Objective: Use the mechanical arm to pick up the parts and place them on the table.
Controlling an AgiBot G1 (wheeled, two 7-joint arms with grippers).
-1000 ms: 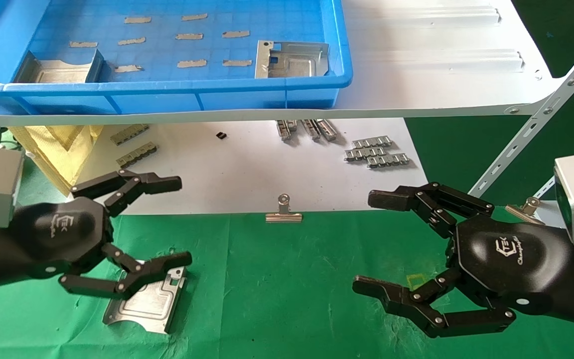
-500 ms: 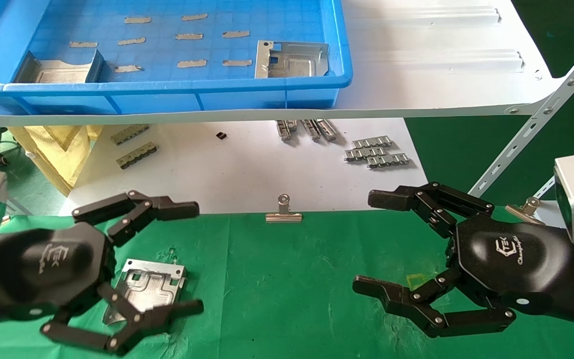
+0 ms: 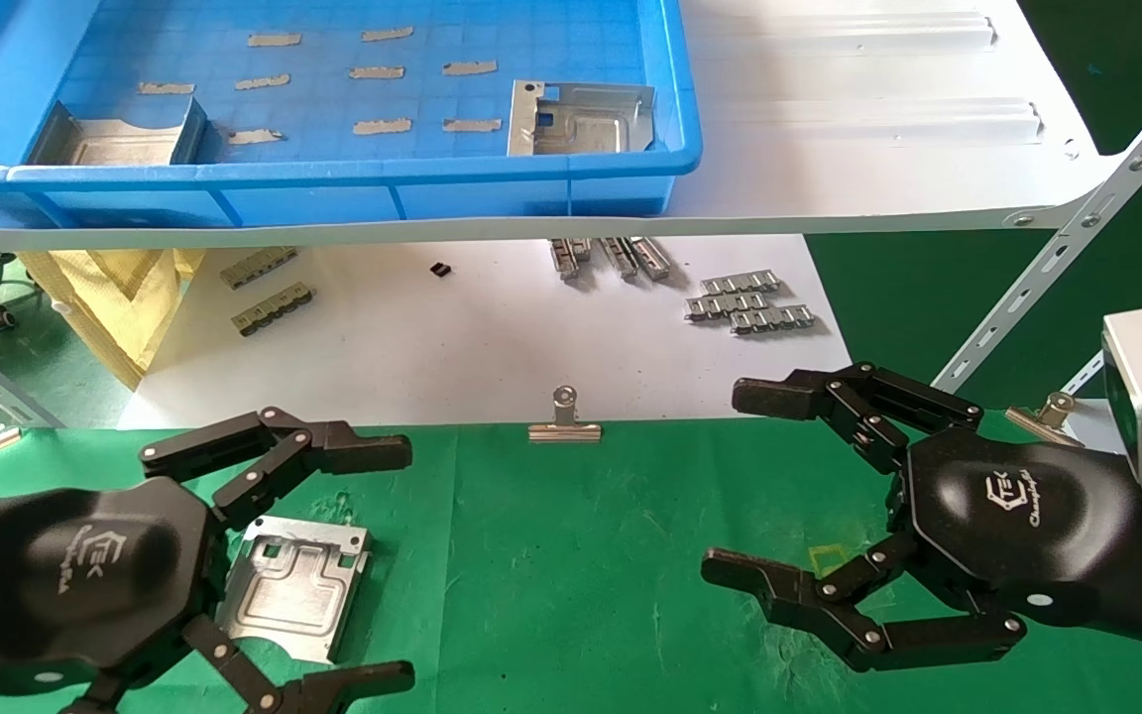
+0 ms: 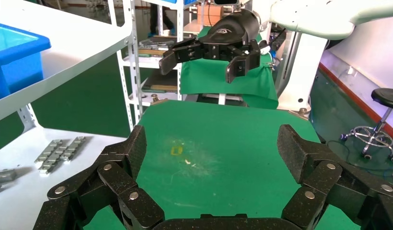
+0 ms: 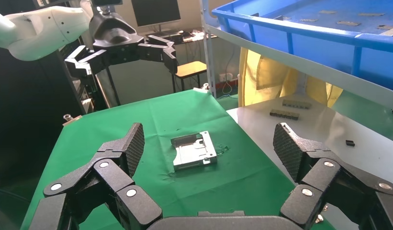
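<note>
Between the left tool's (image 3: 373,565) wide-open, empty fingers, 1 part (image 3: 295,585) lies flat on the table (image 3: 571,555).

Left arm pulled back off the plate.
My left gripper (image 3: 333,565) has lifted and retreated toward me, fingers spread wide; the part (image 3: 295,587) that sat under my lower finger now lies flat and uncovered on the table (image 3: 571,555).

Bright, even overhead light; shadows soft and short under the small strips on the white sheet (image 3: 492,337). Mild glare on the metal part (image 3: 295,585) and glossy black shells. Head view sharp throughout. Wrist views: near fingers slightly soft, background clear.
</note>
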